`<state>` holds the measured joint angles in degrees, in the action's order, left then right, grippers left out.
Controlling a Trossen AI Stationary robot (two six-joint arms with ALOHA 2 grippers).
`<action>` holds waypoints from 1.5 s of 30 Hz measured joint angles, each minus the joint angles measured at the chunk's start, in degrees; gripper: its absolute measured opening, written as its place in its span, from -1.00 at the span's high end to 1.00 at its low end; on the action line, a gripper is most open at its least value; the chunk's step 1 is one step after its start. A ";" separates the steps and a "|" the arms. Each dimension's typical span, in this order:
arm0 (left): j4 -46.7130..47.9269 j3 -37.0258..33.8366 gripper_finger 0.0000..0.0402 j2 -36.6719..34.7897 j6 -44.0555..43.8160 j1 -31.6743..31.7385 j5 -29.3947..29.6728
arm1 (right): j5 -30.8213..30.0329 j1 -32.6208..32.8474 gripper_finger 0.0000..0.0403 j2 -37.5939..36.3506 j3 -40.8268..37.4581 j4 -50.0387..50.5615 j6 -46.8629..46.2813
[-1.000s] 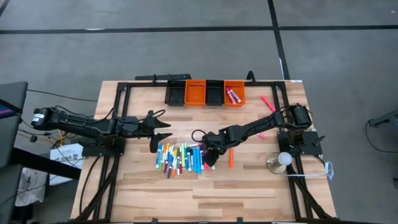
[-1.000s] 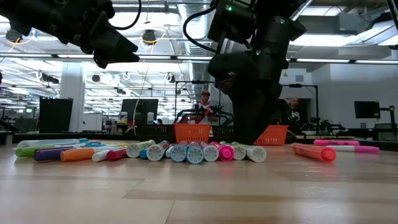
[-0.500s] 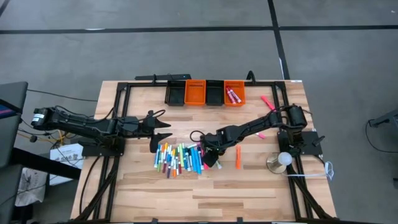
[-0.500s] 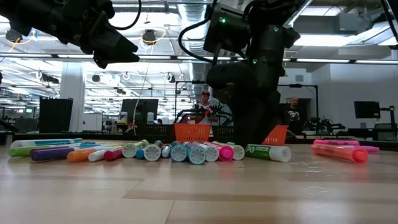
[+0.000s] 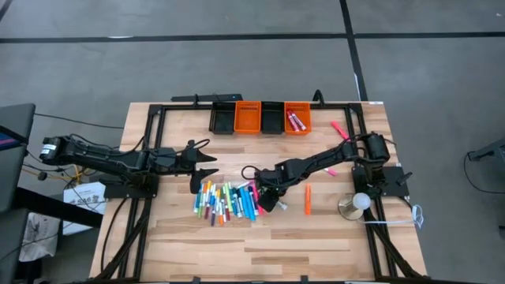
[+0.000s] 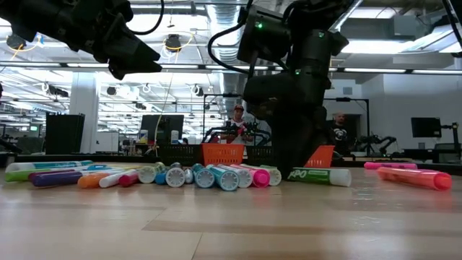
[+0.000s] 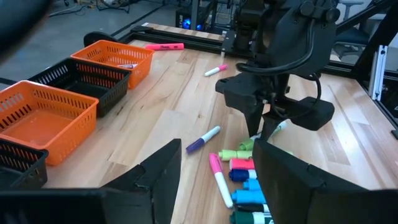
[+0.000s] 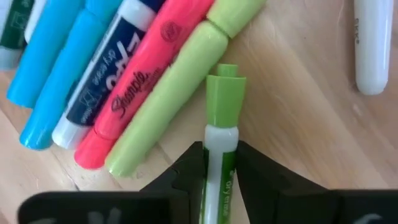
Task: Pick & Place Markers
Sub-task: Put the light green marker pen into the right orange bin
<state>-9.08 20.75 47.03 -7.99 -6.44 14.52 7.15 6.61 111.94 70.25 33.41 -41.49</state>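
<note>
Right gripper (image 8: 214,163): I had its jaws pinching a green-capped marker (image 8: 221,118), seemingly to lift it.
Left gripper (image 7: 214,171): jaws wide, waiting beside the pile.

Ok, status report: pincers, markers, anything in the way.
Right pincer closed on green marker at pile edge. Left pincer open, hovering beside marker pile. Lime highlighter touching its cap.

My desk (image 5: 260,244) is pale wood planks on a grey concrete floor (image 5: 197,71) crossed by dark lines. Beyond it, ceiling strip lights (image 6: 404,70), dark monitors (image 6: 426,127) and two people (image 6: 238,119).
</note>
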 joint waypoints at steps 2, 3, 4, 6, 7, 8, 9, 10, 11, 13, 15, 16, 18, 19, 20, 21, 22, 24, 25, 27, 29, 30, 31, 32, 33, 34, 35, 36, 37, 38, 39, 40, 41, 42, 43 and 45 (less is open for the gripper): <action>0.00 0.00 0.03 0.00 0.00 0.00 0.00 | 0.21 0.00 0.65 -0.04 -0.04 0.14 0.09; 0.00 0.00 0.03 0.00 0.00 0.00 0.00 | 0.23 0.00 0.66 -0.06 -0.04 0.29 0.13; 0.00 0.00 0.03 0.00 0.00 0.00 0.00 | 0.23 0.00 0.66 -0.22 -0.04 0.59 0.15; 0.00 0.00 0.03 0.00 0.00 0.00 0.00 | 0.25 0.00 0.66 -0.62 -0.04 1.26 0.83; 0.00 0.00 0.03 0.00 0.00 0.00 0.00 | 0.23 0.00 0.66 -0.65 0.04 0.97 0.89; 0.00 0.00 0.03 0.00 -0.01 0.00 -0.01 | 0.23 -0.02 0.66 -0.74 0.07 1.03 0.90; 0.01 0.00 0.03 0.01 0.00 0.00 0.00 | 0.21 -0.02 0.66 -0.95 0.03 1.45 0.99; 0.00 0.00 0.03 0.01 0.00 0.00 0.00 | 0.23 -0.02 0.66 -1.15 0.09 1.64 1.00; 0.02 0.00 0.03 0.02 0.00 0.00 -0.02 | 0.19 -0.02 0.66 -1.24 0.46 1.85 1.08; 0.02 0.00 0.03 0.02 0.00 0.00 0.00 | -0.22 -0.02 0.66 -1.24 1.51 3.81 1.82; 0.02 0.00 0.03 0.02 0.00 0.00 -0.01 | -1.71 -0.03 0.66 -1.24 2.97 6.68 3.15; 0.00 0.00 0.03 0.01 0.00 0.00 0.00 | -2.69 -0.16 0.66 -1.24 3.84 7.94 3.93; 0.02 0.00 0.03 0.01 -0.01 0.00 -0.02 | -4.84 -0.61 0.66 -1.26 5.57 10.89 4.93; 0.01 0.00 0.03 0.02 -0.01 0.00 0.00 | -6.03 -0.97 0.66 -1.26 6.46 12.73 5.74; 0.00 0.00 0.03 0.01 -0.02 0.00 -0.01 | -7.47 -1.36 0.66 -1.26 7.38 14.69 6.53; 0.02 0.00 0.03 0.02 0.00 0.00 -0.01 | -9.04 -1.81 0.66 -1.26 8.37 16.43 7.32; 0.02 0.00 0.03 0.02 0.00 0.00 -0.02 | -10.64 -2.36 0.66 -1.27 9.39 17.91 8.17; 0.02 0.00 0.03 0.02 -0.01 0.00 0.00 | -13.71 -3.60 0.66 -1.28 11.02 21.14 9.88; 0.02 0.00 0.03 0.02 -0.02 0.00 0.00 | -15.04 -4.38 0.66 -1.28 11.72 22.84 10.56; 0.02 0.00 0.03 0.02 0.00 0.00 -0.02 | -17.61 -6.04 0.66 -1.33 13.26 25.69 11.94; 0.02 0.00 0.03 0.02 -0.01 0.00 0.00 | -20.22 -7.98 0.66 -1.88 14.13 27.70 13.34; 0.02 0.00 0.03 0.01 0.00 0.00 0.00 | -21.23 -9.00 0.66 -2.29 14.22 28.06 14.01; 0.02 0.00 0.03 0.02 0.00 0.00 0.00 | -21.78 -10.10 0.66 -2.84 14.23 28.05 14.71; 0.02 0.00 0.03 0.01 0.00 0.00 -0.01 | -22.29 -11.23 0.66 -3.51 14.23 28.09 15.20; 0.02 0.00 0.03 0.02 0.00 0.00 -0.02 | -22.53 -12.40 0.66 -4.31 14.23 28.05 15.94; 0.04 0.00 0.03 0.02 -0.02 0.00 -0.01 | -22.69 -13.62 0.66 -5.22 14.28 28.08 16.52; 0.04 0.00 0.03 0.02 0.00 0.00 -0.01 | -23.22 -14.83 0.66 -6.09 14.28 28.23 17.23; 0.04 0.00 0.03 0.02 0.00 0.00 -0.02 | -24.05 -15.96 0.66 -6.91 14.28 28.35 18.00; 0.04 0.00 0.03 0.02 -0.01 0.00 -0.01 | -25.24 -17.28 0.66 -7.86 14.28 28.31 18.90; 0.04 0.00 0.03 0.02 -0.01 0.00 -0.02 | -26.43 -18.54 0.66 -8.82 14.28 28.25 19.57; 0.04 0.00 0.03 0.02 -0.02 0.00 -0.02 | -27.22 -19.90 0.66 -9.71 14.28 28.04 20.29; 0.04 0.00 0.03 0.02 -0.01 0.00 -0.01 | -27.35 -21.43 0.66 -10.55 14.32 27.66 21.11; 0.04 0.00 0.03 0.02 -0.02 0.00 -0.02 | -27.35 -22.91 0.66 -11.17 14.32 27.23 22.21; 0.04 0.00 0.03 0.02 -0.02 0.00 -0.02 | -27.46 -24.36 0.66 -11.69 14.32 26.77 22.96; 0.04 0.00 0.03 0.02 0.00 0.00 -0.02 | -27.46 -25.93 0.66 -12.10 14.32 26.07 23.61; 0.04 0.00 0.03 0.02 -0.02 0.00 -0.02 | -27.38 -28.80 0.67 -12.58 14.32 23.76 24.90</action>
<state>-9.04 20.75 47.05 -8.01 -6.44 14.50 -20.23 -22.18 99.36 84.58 57.16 -16.59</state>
